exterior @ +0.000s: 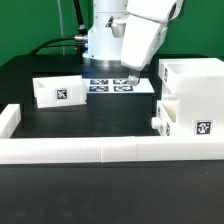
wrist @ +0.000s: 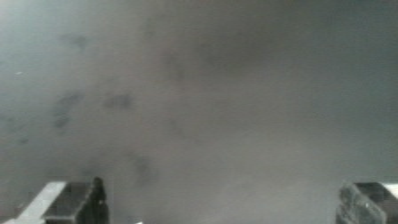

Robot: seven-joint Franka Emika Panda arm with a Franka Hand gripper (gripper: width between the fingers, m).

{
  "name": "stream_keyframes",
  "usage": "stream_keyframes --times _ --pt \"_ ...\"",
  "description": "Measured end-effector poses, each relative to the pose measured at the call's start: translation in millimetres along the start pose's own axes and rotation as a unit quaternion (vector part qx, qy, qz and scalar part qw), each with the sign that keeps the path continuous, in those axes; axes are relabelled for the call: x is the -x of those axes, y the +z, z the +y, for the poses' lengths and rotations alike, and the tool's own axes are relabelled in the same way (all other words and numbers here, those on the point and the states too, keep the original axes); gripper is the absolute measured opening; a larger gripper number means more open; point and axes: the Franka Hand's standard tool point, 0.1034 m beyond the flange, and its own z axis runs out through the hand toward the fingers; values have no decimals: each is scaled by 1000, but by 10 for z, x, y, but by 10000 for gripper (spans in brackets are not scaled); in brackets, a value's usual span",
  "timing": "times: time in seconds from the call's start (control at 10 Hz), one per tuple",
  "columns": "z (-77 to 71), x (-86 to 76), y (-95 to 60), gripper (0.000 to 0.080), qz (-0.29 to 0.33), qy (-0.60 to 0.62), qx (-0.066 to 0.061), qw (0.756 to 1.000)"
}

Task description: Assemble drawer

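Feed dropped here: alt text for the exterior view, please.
The gripper hangs over the black table in front of the marker board. A loose tray lies on the exterior view's left; the tall casing, a knobbed tray at its foot, stands on that view's right behind a white rail.

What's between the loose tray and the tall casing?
In the exterior view, the thin white marker board lies between the loose white plastic tray and the tall white casing, with the gripper above the table in front of it; otherwise bare black table.
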Motion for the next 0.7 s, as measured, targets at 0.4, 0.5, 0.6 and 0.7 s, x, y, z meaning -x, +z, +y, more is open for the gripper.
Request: stream_keyframes --times 0.4,0.5,0.6,0.7 --pt "-96 626 163 648 27 -4 19 999" --pt "-72 797 192 648 26 -23 19 999" --pt "-29 912 190 648 25 -27 21 999" --pt "-48 856 191 648 25 -23 20 999"
